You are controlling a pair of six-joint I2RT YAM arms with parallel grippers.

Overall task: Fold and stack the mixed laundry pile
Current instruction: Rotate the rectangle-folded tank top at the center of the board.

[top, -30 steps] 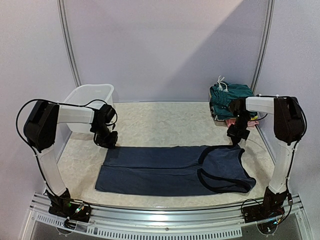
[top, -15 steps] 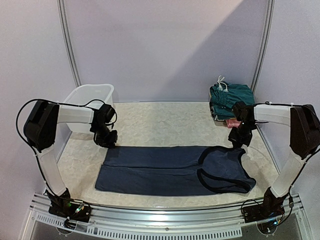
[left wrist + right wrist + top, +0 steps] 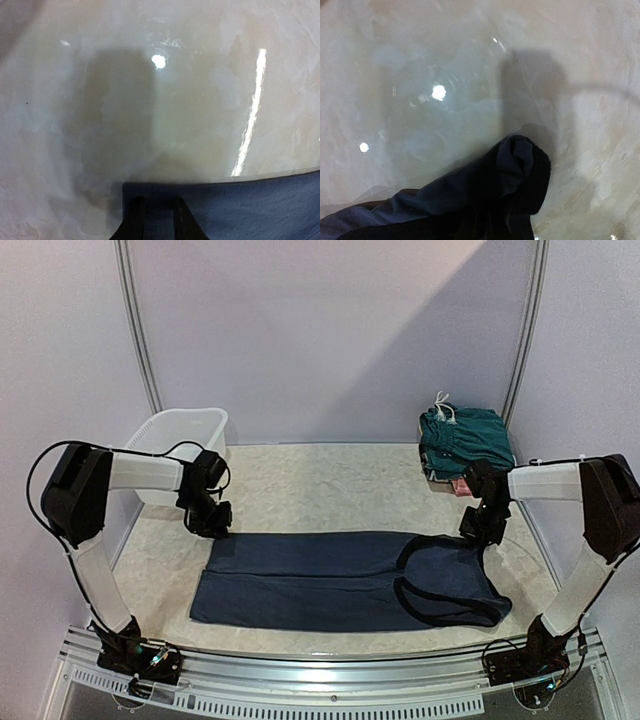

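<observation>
A navy garment [image 3: 340,580] lies spread flat across the middle of the table, neck opening to the right, with no print showing. My left gripper [image 3: 213,520] sits at its far left corner. In the left wrist view the fingers [image 3: 135,222] stand close together with the hem of the navy cloth [image 3: 250,205] between them. My right gripper [image 3: 483,525] is shut on the far right shoulder strap. In the right wrist view the bunched navy cloth [image 3: 520,170] rises off the table and hides the fingers. Folded dark teal shorts [image 3: 465,435] with a white drawstring sit stacked at the back right.
A white plastic tub [image 3: 180,440] stands at the back left, just behind my left arm. Something pink [image 3: 462,486] lies under the teal stack. Metal frame posts rise at both back corners, and a rail runs along the near edge.
My right gripper has moved a little nearer. My left gripper has hardly moved.
</observation>
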